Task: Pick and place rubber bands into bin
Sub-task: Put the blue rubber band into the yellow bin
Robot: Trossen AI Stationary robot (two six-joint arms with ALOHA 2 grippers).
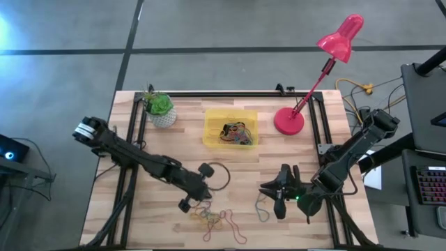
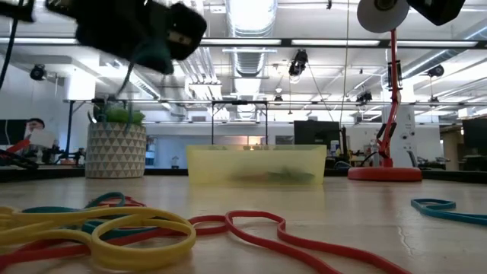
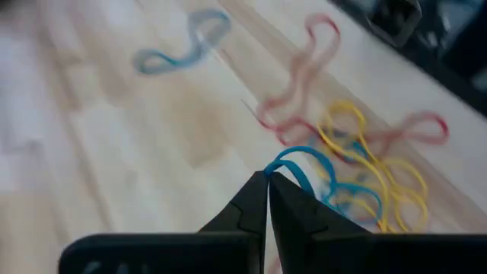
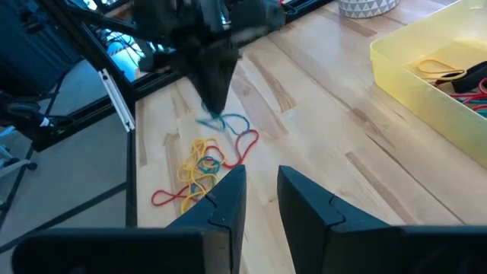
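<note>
The yellow bin (image 1: 230, 129) sits mid-table toward the far side with several rubber bands inside. A pile of red, yellow and blue rubber bands (image 1: 212, 219) lies loose near the front edge. A single blue band (image 1: 261, 206) lies to its right. My left gripper (image 3: 268, 179) hovers just above the pile, shut on a blue band (image 3: 298, 158). To the right of the pile, my right gripper (image 4: 262, 186) is raised and open, with nothing between its fingers. My left gripper pinches the blue rubber band at one end of its loop (image 3: 275, 169) between its two fingertips. The fingers slant down from the table's left side. The band droops slack below the tips (image 4: 222, 122) toward the pile. Its lower end is clear of the table.
A white plant pot (image 1: 162, 110) stands left of the bin and a red desk lamp (image 1: 289, 120) stands right of it. A thin black cable loop (image 1: 221, 174) sticks out from my left arm between the bin and the pile. Black frame rails run along the table's sides.
</note>
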